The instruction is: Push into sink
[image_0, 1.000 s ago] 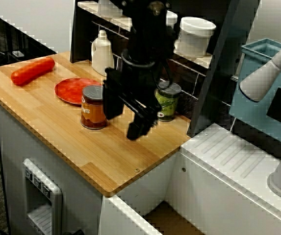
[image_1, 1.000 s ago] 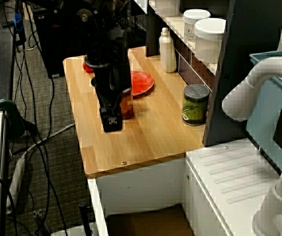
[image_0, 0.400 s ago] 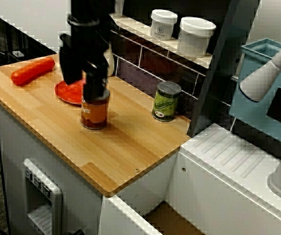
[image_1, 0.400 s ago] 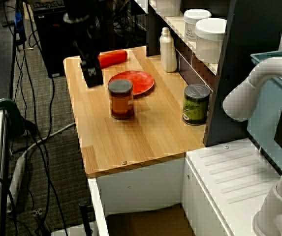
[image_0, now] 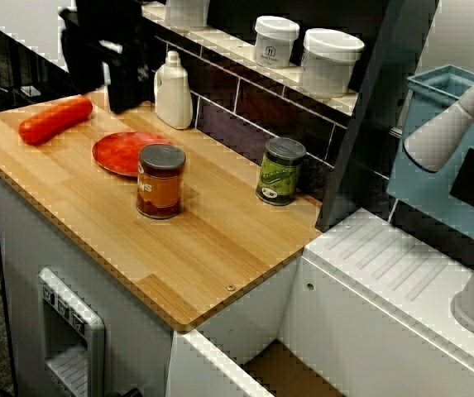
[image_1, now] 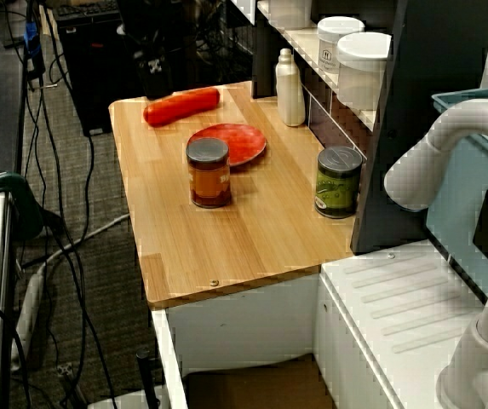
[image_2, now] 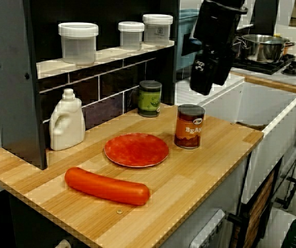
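While red plate lies behind, orange can (upright) stands clear.

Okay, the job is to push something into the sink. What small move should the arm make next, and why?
Probably lower the gripper to counter height on the plate side of the bean can, opposite the sink. The gripper hangs high over the counter's front side, touching nothing, and the can stands upright with bare counter toward the sink.

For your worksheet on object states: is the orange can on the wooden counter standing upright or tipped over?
Upright. The orange can stands on its base on the counter, lid on top, beside the red plate.
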Robot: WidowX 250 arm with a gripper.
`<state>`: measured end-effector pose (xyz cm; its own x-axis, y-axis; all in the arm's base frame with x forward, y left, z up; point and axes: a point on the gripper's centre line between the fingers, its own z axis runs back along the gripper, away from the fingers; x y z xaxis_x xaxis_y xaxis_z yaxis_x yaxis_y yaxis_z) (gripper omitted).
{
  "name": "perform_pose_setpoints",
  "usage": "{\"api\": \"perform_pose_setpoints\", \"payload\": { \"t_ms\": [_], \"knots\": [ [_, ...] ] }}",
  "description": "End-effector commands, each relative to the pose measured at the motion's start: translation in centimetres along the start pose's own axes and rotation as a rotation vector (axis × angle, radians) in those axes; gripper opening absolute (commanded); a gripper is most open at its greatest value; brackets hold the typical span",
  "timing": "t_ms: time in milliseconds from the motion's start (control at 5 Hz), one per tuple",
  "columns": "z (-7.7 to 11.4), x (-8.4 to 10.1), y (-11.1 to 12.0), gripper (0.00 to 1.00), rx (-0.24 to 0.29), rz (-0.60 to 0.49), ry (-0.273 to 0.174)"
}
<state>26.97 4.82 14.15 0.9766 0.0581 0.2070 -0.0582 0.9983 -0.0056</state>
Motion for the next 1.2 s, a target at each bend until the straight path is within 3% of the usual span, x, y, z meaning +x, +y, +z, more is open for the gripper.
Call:
{"api": "perform_pose_setpoints", "payload": {
  "t_ms": [0,200,600,1000],
  "knots": [
    [-3.3,3.4,3.8,1.0,0.112,0.049,-0.029],
    [-4.8,4.9,4.3,1.0,0.148,0.027,-0.023],
    [-5.8,6.4,5.0,1.0,0.145,-0.007,0.012],
    [-4.6,5.4,5.6,1.0,0.095,-0.081,0.04]
  ]
}}
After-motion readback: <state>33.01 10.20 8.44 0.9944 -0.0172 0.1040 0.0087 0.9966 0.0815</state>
